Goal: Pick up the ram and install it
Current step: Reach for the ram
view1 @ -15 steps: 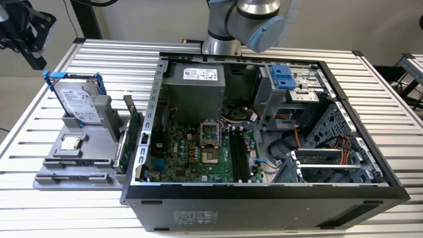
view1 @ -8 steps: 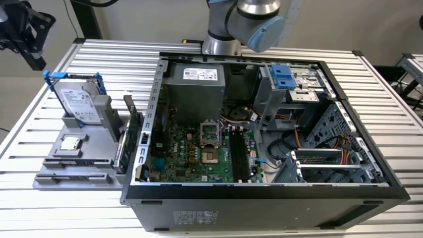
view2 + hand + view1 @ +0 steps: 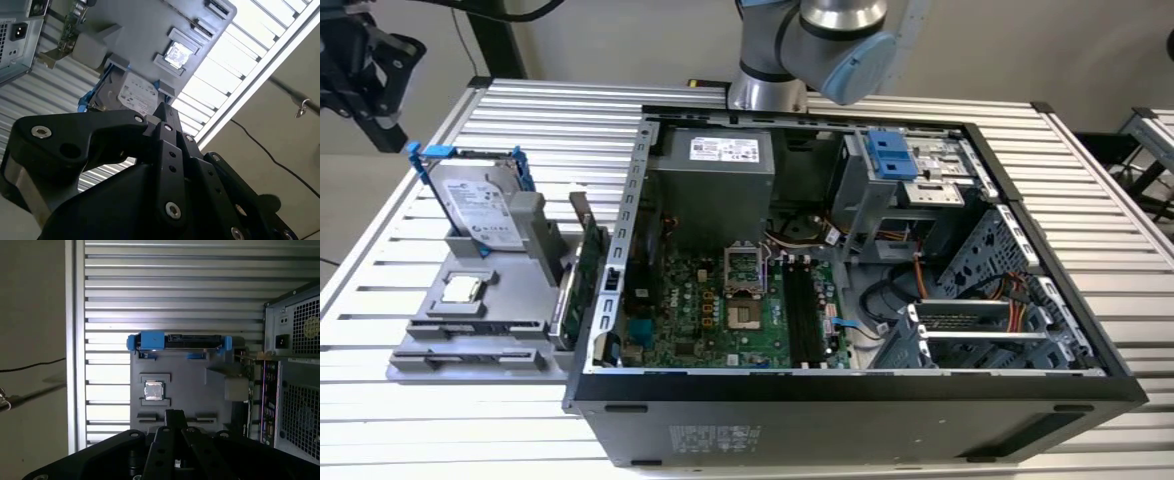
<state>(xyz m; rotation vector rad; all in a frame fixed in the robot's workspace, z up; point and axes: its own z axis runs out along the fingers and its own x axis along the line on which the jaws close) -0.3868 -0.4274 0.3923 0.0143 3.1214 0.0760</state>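
The task is at its opening stage: the ram [image 3: 564, 300] has not been picked up. In the exterior view it appears as a thin stick standing on edge in the slotted supports at the front of the grey parts holder [image 3: 420, 328], away from the hard drive; its identification there is tentative. The holder also carries a hard drive [image 3: 474, 205] and a processor chip [image 3: 460, 290]. On the motherboard [image 3: 707, 320], the long black memory slots [image 3: 807, 310] appear unoccupied, so installation is not done. In both wrist views the gripper [image 3: 174, 415] is well apart from the holder, aimed toward it, fingers drawn together and holding nothing. Both the pick and the insertion are judged outstanding.
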